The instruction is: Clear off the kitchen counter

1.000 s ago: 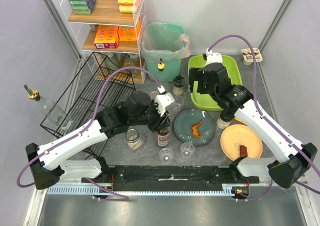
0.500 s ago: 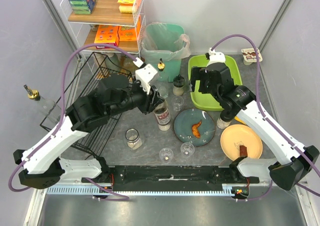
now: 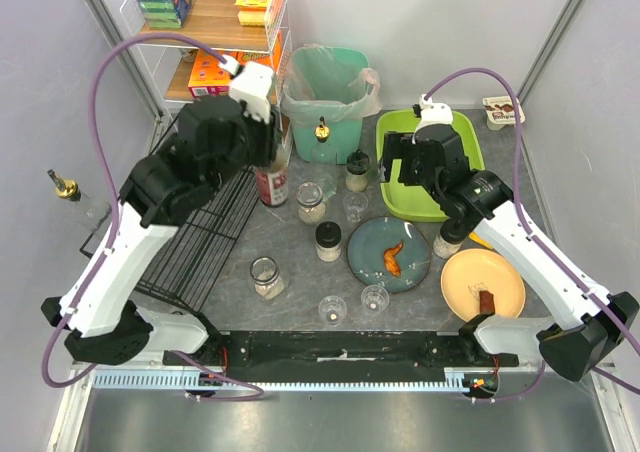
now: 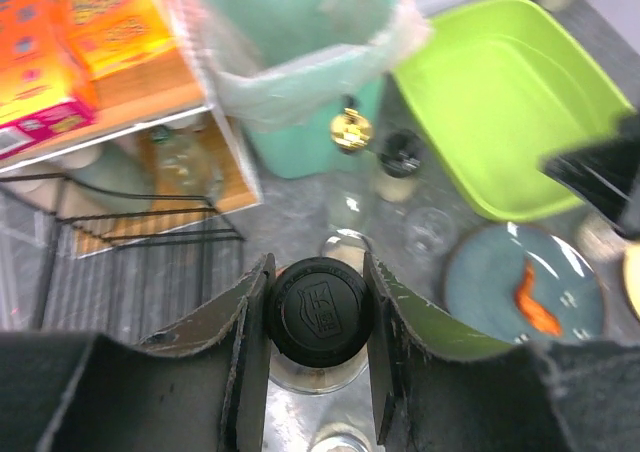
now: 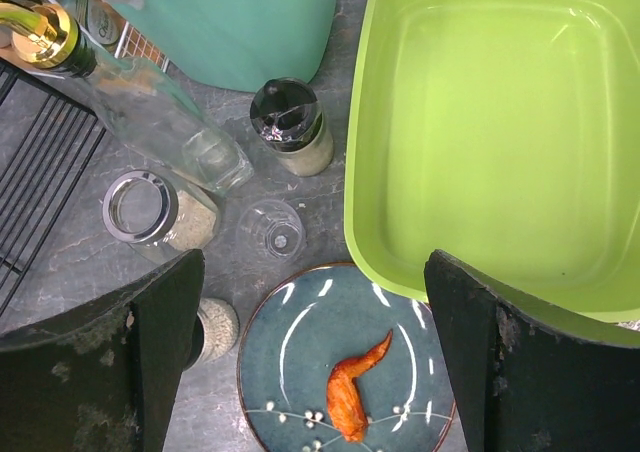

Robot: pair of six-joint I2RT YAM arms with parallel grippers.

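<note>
The kitchen counter (image 3: 300,264) carries jars, cups and plates. My left gripper (image 3: 271,150) is raised above the counter's back left, beside the wire shelf. It is shut on a glass jar (image 3: 271,185) with a red label. The left wrist view shows its black lid (image 4: 318,312) pinched between both fingers. My right gripper (image 3: 404,172) stands open and holds nothing. In the right wrist view the right gripper (image 5: 310,357) hangs over a blue plate (image 5: 290,342) with a chicken wing (image 5: 355,387) and the lime-green tub (image 5: 500,132).
A teal bin (image 3: 325,87) and an oil bottle (image 3: 321,132) stand at the back. The black wire rack (image 3: 200,207) lies at the left. Loose jars (image 3: 311,202) (image 3: 328,240) (image 3: 265,277), small cups (image 3: 374,298) and a yellow plate (image 3: 483,282) with food are spread about.
My left arm lifted the red-label jar from beside the blue plate and carried it up and back-left toward the shelf. The right arm hardly moved.
</note>
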